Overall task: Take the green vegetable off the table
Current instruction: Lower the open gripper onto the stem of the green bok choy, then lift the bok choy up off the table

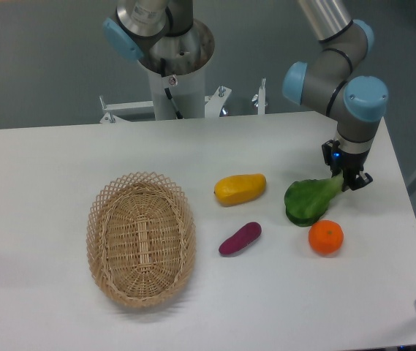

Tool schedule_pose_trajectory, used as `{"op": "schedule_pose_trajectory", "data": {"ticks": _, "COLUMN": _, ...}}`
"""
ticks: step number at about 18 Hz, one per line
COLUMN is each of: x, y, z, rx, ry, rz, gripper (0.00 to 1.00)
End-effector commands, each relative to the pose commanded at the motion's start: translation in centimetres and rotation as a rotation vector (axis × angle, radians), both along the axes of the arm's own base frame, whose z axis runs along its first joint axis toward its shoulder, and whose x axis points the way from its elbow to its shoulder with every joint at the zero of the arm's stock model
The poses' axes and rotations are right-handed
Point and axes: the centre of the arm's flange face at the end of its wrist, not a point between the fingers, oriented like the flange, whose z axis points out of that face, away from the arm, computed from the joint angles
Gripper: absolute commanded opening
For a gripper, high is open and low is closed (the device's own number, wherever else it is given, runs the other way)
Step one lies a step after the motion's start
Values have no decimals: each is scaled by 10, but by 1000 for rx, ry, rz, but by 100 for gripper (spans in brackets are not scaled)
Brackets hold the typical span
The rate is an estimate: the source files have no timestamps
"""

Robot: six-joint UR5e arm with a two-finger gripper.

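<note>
While the gripper sits at the pale stalk end of the green vegetable, its fingers appear pinched on that stalk, leaves lying on the table just beyond the orange. Recommendation: confirm firm hold, then lift straight up, clear of the orange.

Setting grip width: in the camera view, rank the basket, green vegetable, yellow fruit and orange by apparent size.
1. Wicker basket, by far the largest.
2. Green vegetable, with the end effector at its stalk.
3. Yellow fruit, close to the vegetable; that ranking is unsure.
4. Orange, smallest.
</note>
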Motion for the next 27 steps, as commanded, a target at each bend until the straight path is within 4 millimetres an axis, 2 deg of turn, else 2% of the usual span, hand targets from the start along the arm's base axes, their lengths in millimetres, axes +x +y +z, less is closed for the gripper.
{"op": "schedule_pose_trajectory", "data": {"ticks": 2, "x": -3, "y": -3, "z": 9, "rx": 11, "ry": 13, "rz": 3, "gripper": 33}}
{"op": "schedule_pose_trajectory", "data": {"ticks": 7, "x": -13, "y": -20, "z": 53, "rx": 16, "ry": 26, "rz": -19, "gripper": 33}}
{"op": "schedule_pose_trajectory", "data": {"ticks": 14, "x": -20, "y": -5, "z": 131, "rx": 174, "ry": -34, "rz": 50, "gripper": 32}}
{"op": "schedule_pose_trajectory", "data": {"ticks": 17, "x": -6, "y": 15, "z": 141, "rx": 305, "ry": -78, "rz": 137, "gripper": 32}}
{"op": "schedule_pose_trajectory", "data": {"ticks": 20, "x": 18, "y": 38, "z": 173, "rx": 431, "ry": -101, "rz": 205, "gripper": 32}}
{"op": "schedule_pose_trajectory", "data": {"ticks": 23, "x": 40, "y": 64, "z": 186, "rx": 460, "ry": -121, "rz": 236, "gripper": 32}}
{"op": "schedule_pose_trajectory", "data": {"ticks": 27, "x": 50, "y": 75, "z": 196, "rx": 483, "ry": -130, "rz": 311, "gripper": 32}}
